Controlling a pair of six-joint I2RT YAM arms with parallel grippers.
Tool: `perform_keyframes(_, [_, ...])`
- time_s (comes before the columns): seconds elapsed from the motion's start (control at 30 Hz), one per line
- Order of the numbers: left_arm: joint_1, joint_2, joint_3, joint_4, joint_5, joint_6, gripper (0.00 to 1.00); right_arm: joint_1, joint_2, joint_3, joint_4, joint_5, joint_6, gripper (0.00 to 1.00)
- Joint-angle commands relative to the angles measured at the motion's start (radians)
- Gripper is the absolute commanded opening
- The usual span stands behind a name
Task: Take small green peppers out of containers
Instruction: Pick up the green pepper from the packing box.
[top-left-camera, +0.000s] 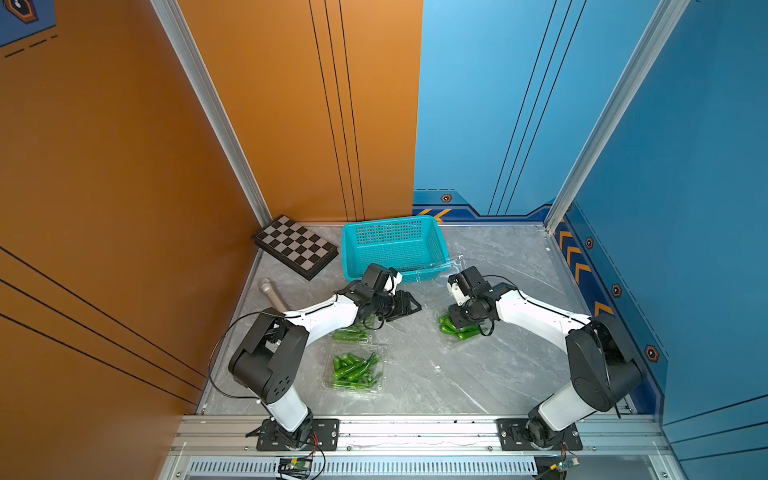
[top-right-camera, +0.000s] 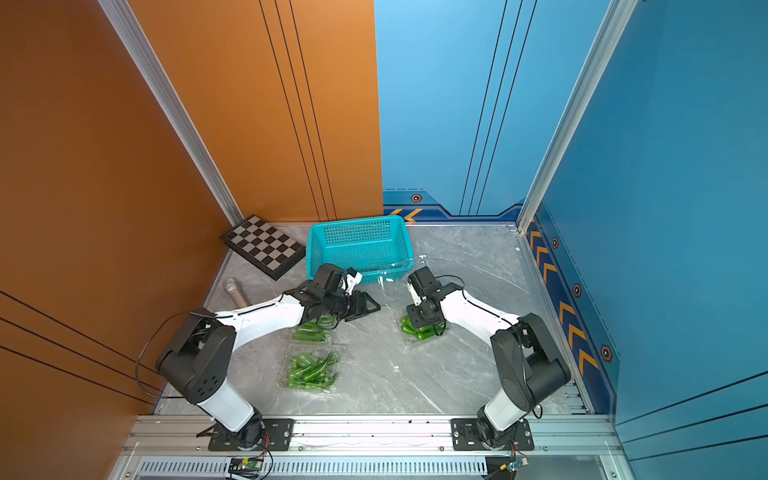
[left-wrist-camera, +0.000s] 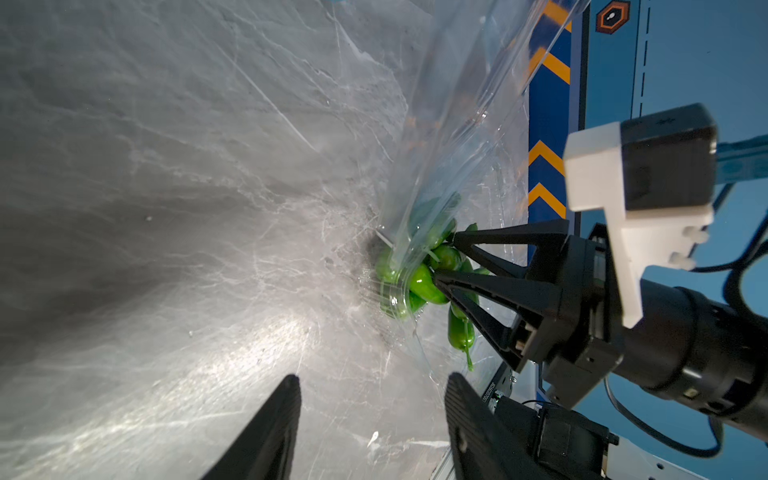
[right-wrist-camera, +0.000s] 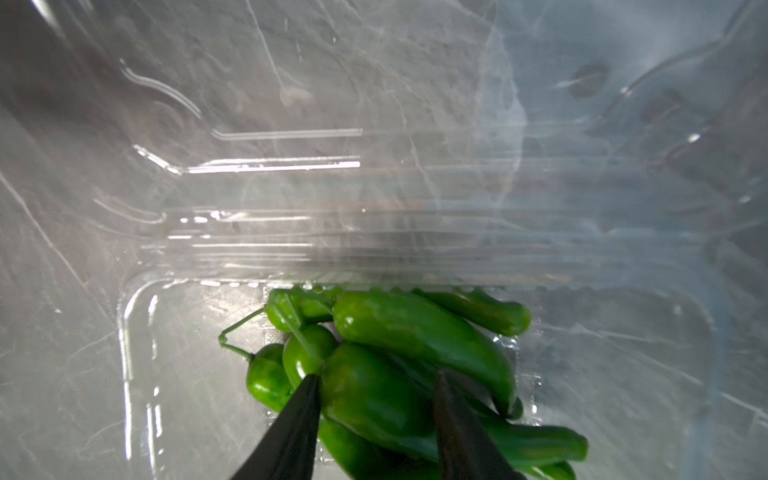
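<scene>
An orange wall (top-left-camera: 124, 166) and blue walls (top-left-camera: 498, 104) enclose a grey marbled tabletop (top-left-camera: 478, 374) framed by aluminium posts (top-left-camera: 211, 104).

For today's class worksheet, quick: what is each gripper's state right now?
Left gripper: open, empty.
Right gripper: jaws astride a green pepper in the open clamshell box; grip cannot be told.
</scene>
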Motion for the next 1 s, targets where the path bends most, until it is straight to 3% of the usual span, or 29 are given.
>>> perform_keyframes(0.0, [0.01, -0.028, 0.001, -0.034, -0.019, 0.026, 0.58, -0.013, 0.027, 0.034, 0.018, 0.011, -0.023, 0.46])
perform_keyframes(0.17, [0.015, -0.033, 0.003, -0.033, -0.015, 0.028, 0.58, -0.018, 0.04, 0.042, 0.018, 0.002, -0.029, 0.36])
perform_keyframes(0.43, [0.018, -0.036, 0.012, -0.034, -0.013, 0.028, 0.58, -0.007, 0.066, 0.053, 0.026, 0.054, -0.043, 0.37])
perform_keyframes(0.63, [0.019, -0.033, 0.011, -0.031, -0.011, 0.029, 0.58, 0.011, 0.08, 0.068, 0.032, 0.119, -0.057, 0.22])
perform_keyframes(0.8, [0.019, -0.038, 0.013, -0.031, -0.011, 0.029, 0.58, 0.017, 0.082, 0.078, 0.031, 0.14, -0.067, 0.22])
perform_keyframes(0.97, [0.02, -0.037, 0.013, -0.032, -0.01, 0.03, 0.58, 0.018, 0.079, 0.096, 0.032, 0.156, -0.072, 0.14])
